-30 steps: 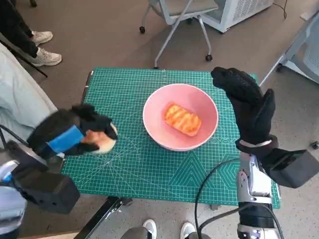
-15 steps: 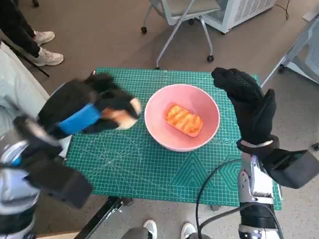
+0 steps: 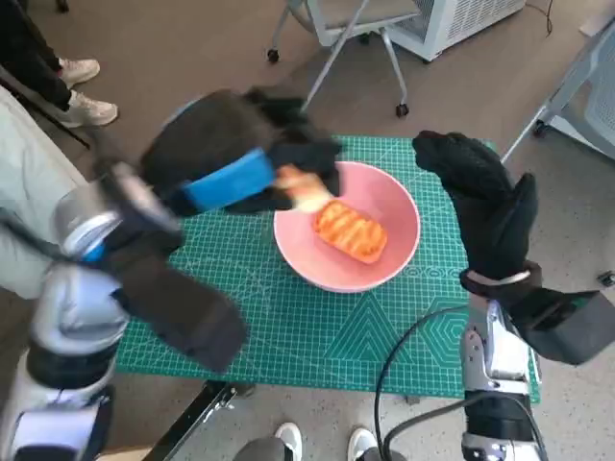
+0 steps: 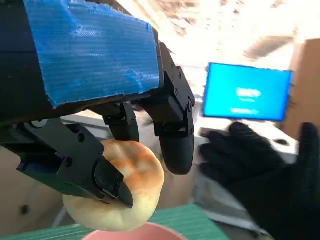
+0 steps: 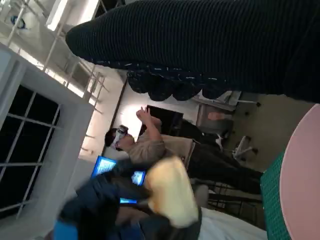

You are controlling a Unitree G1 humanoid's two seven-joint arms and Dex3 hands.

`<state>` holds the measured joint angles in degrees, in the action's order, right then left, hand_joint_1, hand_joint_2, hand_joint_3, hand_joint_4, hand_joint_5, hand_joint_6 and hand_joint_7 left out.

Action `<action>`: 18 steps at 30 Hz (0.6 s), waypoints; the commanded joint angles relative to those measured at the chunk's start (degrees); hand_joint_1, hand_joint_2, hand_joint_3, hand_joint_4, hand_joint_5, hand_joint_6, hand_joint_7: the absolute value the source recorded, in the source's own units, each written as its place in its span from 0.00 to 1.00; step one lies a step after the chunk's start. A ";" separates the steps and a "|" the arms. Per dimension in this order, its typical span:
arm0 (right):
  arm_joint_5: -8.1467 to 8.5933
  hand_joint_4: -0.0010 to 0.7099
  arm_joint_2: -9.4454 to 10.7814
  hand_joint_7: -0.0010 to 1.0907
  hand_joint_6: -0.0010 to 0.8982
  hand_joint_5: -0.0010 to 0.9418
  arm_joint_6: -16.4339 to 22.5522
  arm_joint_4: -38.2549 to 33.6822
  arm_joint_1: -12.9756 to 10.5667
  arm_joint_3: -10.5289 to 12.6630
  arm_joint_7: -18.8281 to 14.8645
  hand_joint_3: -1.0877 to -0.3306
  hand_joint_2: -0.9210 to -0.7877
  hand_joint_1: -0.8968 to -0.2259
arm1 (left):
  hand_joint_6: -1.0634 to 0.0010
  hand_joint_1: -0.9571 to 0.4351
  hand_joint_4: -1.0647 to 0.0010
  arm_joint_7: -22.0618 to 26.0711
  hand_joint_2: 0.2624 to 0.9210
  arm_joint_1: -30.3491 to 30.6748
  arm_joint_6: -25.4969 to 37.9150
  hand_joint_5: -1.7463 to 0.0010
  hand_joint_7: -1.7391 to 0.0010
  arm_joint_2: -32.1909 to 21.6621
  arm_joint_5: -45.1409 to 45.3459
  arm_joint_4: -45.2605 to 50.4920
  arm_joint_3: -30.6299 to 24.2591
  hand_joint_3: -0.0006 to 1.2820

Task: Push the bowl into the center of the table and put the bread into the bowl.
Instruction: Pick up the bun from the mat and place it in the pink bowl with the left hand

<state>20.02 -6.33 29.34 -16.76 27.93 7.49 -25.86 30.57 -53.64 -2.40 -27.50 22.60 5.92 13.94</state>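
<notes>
- Worktop (image 3: 288, 336): green cutting mat covers it; bowl sits on it roughly mid-mat, so the push step looks done.
- Left hand (image 3: 240, 163): blue-taped, raised over the bowl's far-left rim, blurred in the head view. Its fingers (image 4: 175, 135) pinch a pale bread roll, clear in the left wrist view.
- Right hand (image 3: 480, 206): gloved, upright just beside the bowl's right side, fingers spread, holding nothing, not touching the rim as far as can be told.
- Bowl (image 3: 389, 206): pink, already has an orange-glazed bread (image 3: 352, 230) lying inside, below and beside the left fingers.
- Bread roll (image 4: 120, 192): in the air between the left fingers, well above the bowl's rim, not yet released.
- Left to do, judging by this: lower over the bowl and let go.
</notes>
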 commanded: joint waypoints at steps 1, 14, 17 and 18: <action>-0.02 0.34 -0.24 0.52 0.09 0.00 -0.43 0.12 -2.11 0.57 0.04 0.43 0.00 0.33 | 0.32 0.69 0.26 0.44 0.98 -3.97 -2.92 0.36 0.43 2.61 0.10 -7.70 2.78 0.01; -1.22 0.34 -0.13 0.52 0.10 0.00 0.07 0.93 -3.17 1.66 2.44 0.42 0.00 0.33 | 0.36 0.69 0.29 -1.86 0.99 -8.03 -9.86 0.35 0.38 8.23 3.64 -24.74 8.24 0.02; -1.43 0.34 -0.04 0.52 0.10 0.00 0.19 1.14 -3.35 1.68 3.05 0.42 0.00 0.33 | 0.38 0.69 0.31 -2.30 1.00 -8.39 -9.97 0.35 0.36 9.19 4.59 -27.48 8.95 0.03; -1.53 0.34 -0.02 0.52 0.10 0.00 0.22 1.21 -3.40 1.67 3.26 0.42 0.00 0.33 | 0.39 0.69 0.32 -2.36 1.00 -8.45 -9.87 0.34 0.36 9.41 4.86 -28.12 9.15 0.03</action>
<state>19.63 -6.43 29.73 -15.66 25.93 8.92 -23.54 29.07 -60.36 -11.92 -19.05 26.25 -19.89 22.25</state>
